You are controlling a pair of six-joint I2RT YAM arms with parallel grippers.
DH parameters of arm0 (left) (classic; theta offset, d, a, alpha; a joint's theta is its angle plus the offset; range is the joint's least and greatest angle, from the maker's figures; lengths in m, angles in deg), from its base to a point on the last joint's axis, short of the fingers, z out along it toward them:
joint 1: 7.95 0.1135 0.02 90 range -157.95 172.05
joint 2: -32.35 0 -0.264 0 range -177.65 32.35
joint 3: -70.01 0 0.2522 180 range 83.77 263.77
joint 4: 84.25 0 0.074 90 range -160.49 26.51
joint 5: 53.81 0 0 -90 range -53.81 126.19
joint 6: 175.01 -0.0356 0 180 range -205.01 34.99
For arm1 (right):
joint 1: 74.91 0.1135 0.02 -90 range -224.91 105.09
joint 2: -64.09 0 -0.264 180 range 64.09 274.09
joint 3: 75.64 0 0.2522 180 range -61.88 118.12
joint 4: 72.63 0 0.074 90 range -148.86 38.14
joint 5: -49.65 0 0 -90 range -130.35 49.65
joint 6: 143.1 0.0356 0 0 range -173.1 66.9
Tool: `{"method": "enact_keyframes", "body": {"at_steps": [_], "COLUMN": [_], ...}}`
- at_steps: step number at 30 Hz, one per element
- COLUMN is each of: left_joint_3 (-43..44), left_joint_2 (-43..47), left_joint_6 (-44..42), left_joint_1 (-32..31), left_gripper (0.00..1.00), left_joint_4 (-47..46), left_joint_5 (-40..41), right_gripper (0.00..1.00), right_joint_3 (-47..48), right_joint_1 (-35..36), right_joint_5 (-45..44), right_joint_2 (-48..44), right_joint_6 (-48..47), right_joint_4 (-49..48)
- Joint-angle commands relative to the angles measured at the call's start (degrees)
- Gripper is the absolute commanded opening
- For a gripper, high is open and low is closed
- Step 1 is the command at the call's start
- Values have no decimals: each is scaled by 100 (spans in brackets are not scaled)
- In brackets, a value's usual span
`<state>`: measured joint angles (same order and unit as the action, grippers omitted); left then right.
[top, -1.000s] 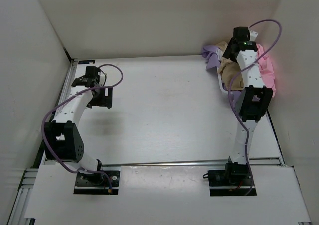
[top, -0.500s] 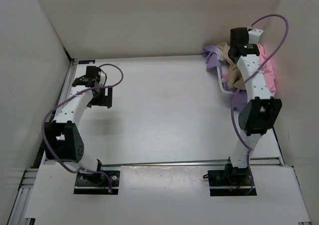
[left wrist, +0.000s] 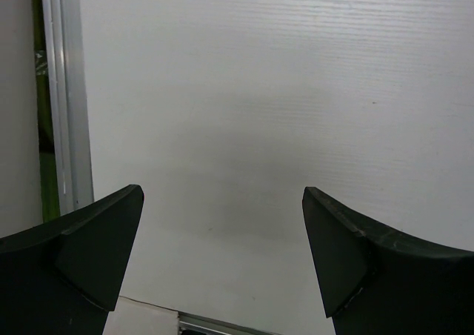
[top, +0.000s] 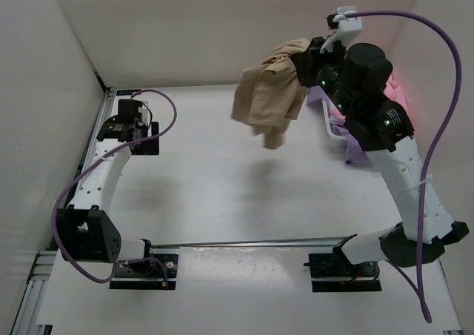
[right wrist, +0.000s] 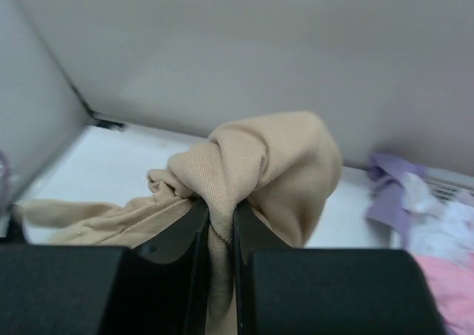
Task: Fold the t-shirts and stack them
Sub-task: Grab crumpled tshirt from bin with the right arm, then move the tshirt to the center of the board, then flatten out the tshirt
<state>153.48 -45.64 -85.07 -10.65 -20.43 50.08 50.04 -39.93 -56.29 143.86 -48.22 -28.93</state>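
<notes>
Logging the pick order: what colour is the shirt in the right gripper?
Plain tan-beige. The shirt shows best in the top external view, hanging from the right gripper.

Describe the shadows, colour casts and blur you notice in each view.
Top view: the tan shirt throws a faint shadow on the table; the pink shirt tints the wall. Left wrist: soft shadow between the dark left jaws. Right wrist: right jaws underexposed, background soft.

The left gripper (left wrist: 222,194) hangs with its jaws wide apart, its two dark fingers (left wrist: 81,253) filling the corners at 7 and 5 o'clock. Between them lies the white, faintly grained table (left wrist: 259,90). A metal rail (left wrist: 65,90) borders it at 9 o'clock.
</notes>
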Motion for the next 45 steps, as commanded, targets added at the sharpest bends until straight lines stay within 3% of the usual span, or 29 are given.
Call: {"method": "enact_keyframes", "body": {"at_steps": [1,6,7,9,10,12,14,16,21,24,32,35,37,40,45], "left_joint_3": [209,447,525,665,666,780,781,641,-44,-336,437,343,184,-98,-326], "left_joint_2": [206,22,-66,-180,-311,-453,-585,-664,-831,-1269,-2825,-2958,-2765,-2572,-2448], "left_joint_6": [5,5,5,5,5,5,5,5,5,5,5,5,5,5,5], "left_joint_1": [68,173,173,173,173,173,112,-81,-924,-1355,-961,-890,-890,-890,-890], "left_gripper": [100,100,100,100,100,100,100,100,100,100,100,100,95,72,32], "left_joint_4": [-172,-172,-172,-172,-172,-172,-111,-50,-49,-295,-418,-418,-366,-296,-234], "left_joint_5": [438,553,553,615,615,667,668,668,388,482,879,573,-14,-465,-818], "right_gripper": [0,0,7,36,74,100,100,100,100,100,96,87,79,72,68], "right_joint_3": [-624,-1075,-989,-761,-568,414,1911,2325,-873,-1784,-2473,-2412,-2220,-1929,-1436], "right_joint_1": [-132,-132,-132,-289,-368,-702,-1000,-1055,-1002,-1055,-1116,-1116,-1116,-1116,-1116], "right_joint_5": [883,365,303,250,380,714,1110,1208,953,891,1384,1444,1523,1682,1823], "right_joint_2": [-58,765,977,1704,2005,3064,4067,4249,2801,2509,2842,2992,3167,3526,4020], "right_joint_6": [881,2346,2498,2989,3122,3246,3370,3239,2939,2939,2772,2825,2825,2720,2799], "right_joint_4": [-848,-472,-219,116,327,1160,2404,2832,1467,1445,1103,787,655,654,1119]}}
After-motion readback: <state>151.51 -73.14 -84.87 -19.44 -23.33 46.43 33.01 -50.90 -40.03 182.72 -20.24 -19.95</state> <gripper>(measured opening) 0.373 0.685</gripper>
